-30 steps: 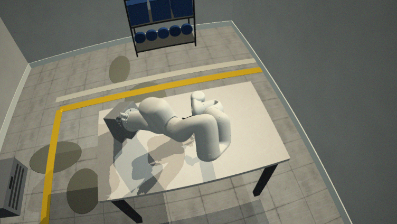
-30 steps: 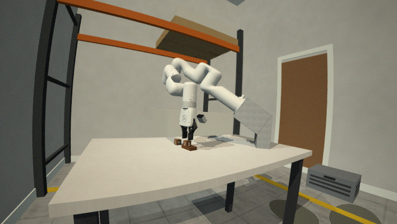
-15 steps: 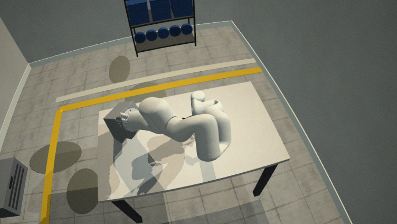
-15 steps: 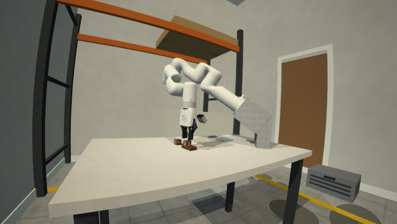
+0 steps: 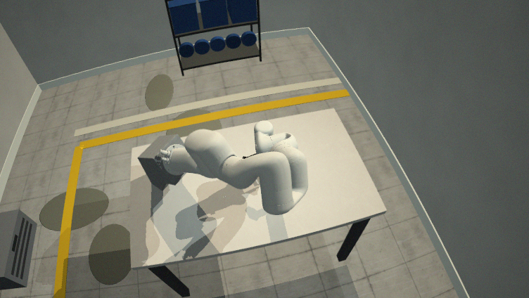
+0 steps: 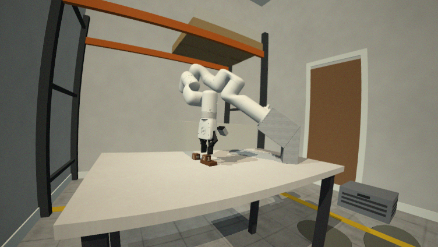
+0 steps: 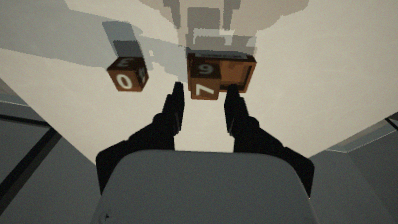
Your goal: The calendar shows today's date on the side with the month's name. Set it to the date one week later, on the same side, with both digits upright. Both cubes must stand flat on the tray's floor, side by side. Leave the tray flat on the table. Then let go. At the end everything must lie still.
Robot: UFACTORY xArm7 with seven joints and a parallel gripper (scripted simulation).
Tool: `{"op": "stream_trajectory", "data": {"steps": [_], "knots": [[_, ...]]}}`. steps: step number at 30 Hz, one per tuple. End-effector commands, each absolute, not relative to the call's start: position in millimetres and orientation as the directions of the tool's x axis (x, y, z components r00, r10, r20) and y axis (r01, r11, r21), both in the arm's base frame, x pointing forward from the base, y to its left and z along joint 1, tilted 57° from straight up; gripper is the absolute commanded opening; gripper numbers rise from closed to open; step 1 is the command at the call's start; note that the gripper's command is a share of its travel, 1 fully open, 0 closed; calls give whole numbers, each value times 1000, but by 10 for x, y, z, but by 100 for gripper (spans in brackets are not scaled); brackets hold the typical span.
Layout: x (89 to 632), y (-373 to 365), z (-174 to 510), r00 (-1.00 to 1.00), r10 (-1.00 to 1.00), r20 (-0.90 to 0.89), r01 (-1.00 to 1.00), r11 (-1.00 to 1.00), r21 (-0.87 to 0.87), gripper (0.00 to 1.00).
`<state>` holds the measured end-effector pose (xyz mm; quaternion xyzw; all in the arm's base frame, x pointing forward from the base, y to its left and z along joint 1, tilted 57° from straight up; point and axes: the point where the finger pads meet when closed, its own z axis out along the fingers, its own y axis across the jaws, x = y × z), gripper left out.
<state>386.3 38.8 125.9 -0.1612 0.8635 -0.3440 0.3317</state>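
Brown wooden cube with white 0 (image 7: 124, 82) (image 6: 195, 156) lies left, beside the tray, maybe to leave room for turning. Black-fingered gripper (image 7: 205, 93) (image 6: 207, 152), half open, holds nothing. Brown cube with 7 (image 7: 205, 90) (image 6: 205, 157) fills the left part of the brown tray (image 7: 254, 66) (image 6: 212, 163).

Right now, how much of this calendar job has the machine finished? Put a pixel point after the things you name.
Partly done, it seems. One cube (image 7: 204, 82) sits in the tray (image 7: 251, 75), which rests on the table (image 6: 147, 184). The gripper (image 6: 206, 153) (image 7: 205, 93) holds nothing; its fingers stand apart. The other cube (image 7: 128, 75) is on the table beside the tray, so it must still go in. I cannot tell whether the date is right.
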Motion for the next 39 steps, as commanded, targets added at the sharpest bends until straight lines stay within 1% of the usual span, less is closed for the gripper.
{"op": "stream_trajectory", "data": {"steps": [1,20,39], "knots": [[3863,399,1261,-727,-508,-463,-51,712,-701,49],[3903,371,1230,-727,-508,-463,-51,712,-701,49],[4055,263,1109,-727,-508,-463,-51,712,-701,49]]}}
